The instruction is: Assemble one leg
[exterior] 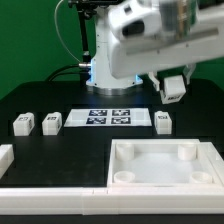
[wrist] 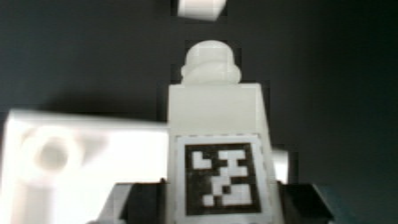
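Observation:
My gripper [exterior: 172, 82] is shut on one leg [exterior: 174, 90], a stubby white block, and holds it in the air over the black table, above and behind the large white square board [exterior: 165, 183]. In the wrist view the held leg [wrist: 217, 120] stands between my dark fingers [wrist: 143, 203], its square marker facing the camera and its rounded peg pointing away; my gripper [wrist: 217, 205] clamps its marker end. Three more legs lie on the table: two at the exterior view's left [exterior: 22, 124] [exterior: 50, 121] and one [exterior: 163, 120] right of the marker board.
The marker board [exterior: 110, 117] lies flat at the table's middle back. White bars run along the front edge [exterior: 50, 200] and the left edge [exterior: 5, 155]. In the wrist view a corner of the white board [wrist: 63, 150] and another leg [wrist: 201, 8] show beyond the held leg.

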{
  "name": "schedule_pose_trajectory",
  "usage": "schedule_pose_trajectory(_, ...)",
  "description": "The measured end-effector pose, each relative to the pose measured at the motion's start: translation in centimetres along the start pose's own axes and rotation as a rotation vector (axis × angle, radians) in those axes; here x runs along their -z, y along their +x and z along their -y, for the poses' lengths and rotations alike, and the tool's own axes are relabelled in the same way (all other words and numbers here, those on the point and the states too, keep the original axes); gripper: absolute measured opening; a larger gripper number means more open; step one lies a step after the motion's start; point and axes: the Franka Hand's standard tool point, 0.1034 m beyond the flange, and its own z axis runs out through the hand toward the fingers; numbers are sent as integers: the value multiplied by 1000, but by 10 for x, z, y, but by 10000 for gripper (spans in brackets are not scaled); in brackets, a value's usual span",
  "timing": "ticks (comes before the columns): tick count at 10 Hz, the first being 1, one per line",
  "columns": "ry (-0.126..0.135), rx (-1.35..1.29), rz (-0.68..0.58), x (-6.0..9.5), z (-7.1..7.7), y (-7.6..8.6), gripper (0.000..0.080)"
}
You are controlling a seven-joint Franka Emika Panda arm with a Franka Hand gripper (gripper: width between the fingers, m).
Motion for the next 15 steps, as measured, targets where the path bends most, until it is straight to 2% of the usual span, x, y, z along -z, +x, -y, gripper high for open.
schedule_pose_trajectory(1, -11, 12, -41, 11, 7, 4, 291)
schedule_pose_trajectory(2, -20, 12, -169, 10, 5, 12, 291)
schedule_pose_trajectory(3, -33, 7, -243, 8, 1, 9, 291)
schedule_pose_trajectory(5, -64, 12, -437, 11, -3, 18, 291)
schedule_pose_trajectory(6, -82, 32, -559, 16, -2, 35, 291)
schedule_pose_trajectory(8, -107, 60, -739, 38, -11, 81, 291)
schedule_pose_trajectory(9, -96, 43, -792, 41, -7, 93, 291)
schedule_pose_trajectory(10, -125, 69, -924, 48, -10, 95, 291)
schedule_pose_trajectory(11, -125, 67, -899, 34, -12, 89, 291)
schedule_pose_trajectory(14, -122, 67, -901, 36, -10, 91, 291)
schedule_pose_trajectory(15, -111, 60, -908, 23, 1, 92, 291)
